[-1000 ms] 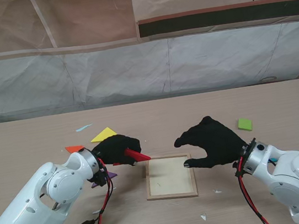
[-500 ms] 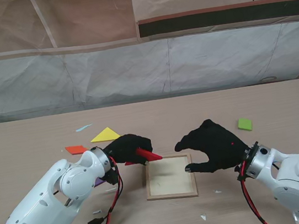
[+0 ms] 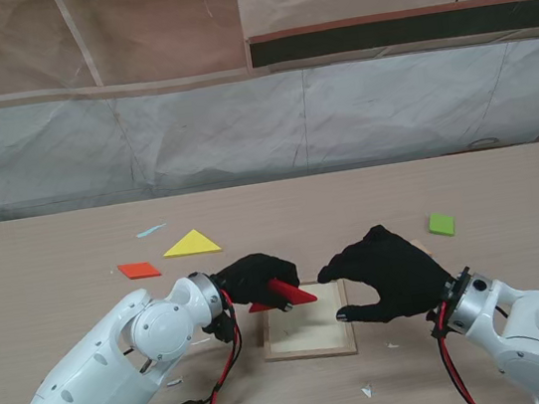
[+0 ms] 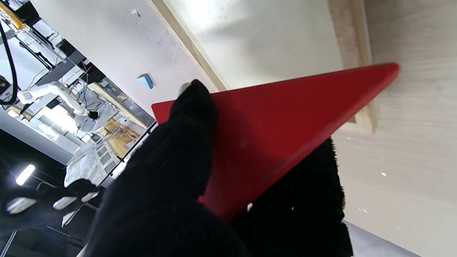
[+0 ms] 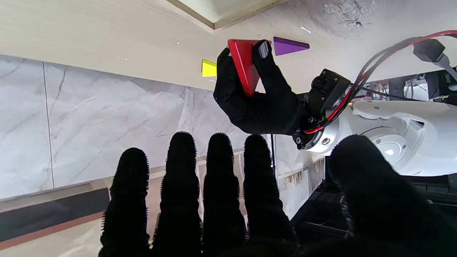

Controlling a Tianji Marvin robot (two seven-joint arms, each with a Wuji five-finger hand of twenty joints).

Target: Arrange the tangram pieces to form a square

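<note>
Orange flat piece [image 3: 139, 271] and yellow flat triangle [image 3: 192, 243] lie toward tabletop's left side. Left black-gloved hand [image 3: 253, 280] pinches flat red plastic triangle [image 3: 284, 293] by one corner between thumb and fingers, free tip over inside of shallow square wooden tray [image 3: 311, 348]. Piece looks thin, rigid, light, smooth; likely slips unless gripped across faces. Right black-gloved hand [image 3: 388, 271] hovers over tray's right edge, fingers spread, holding nothing. Green square piece [image 3: 442, 225] lies toward tabletop's right side.

White arms [image 3: 93, 377], black-gloved hands (red-black cables, possibly sensor leads).
</note>
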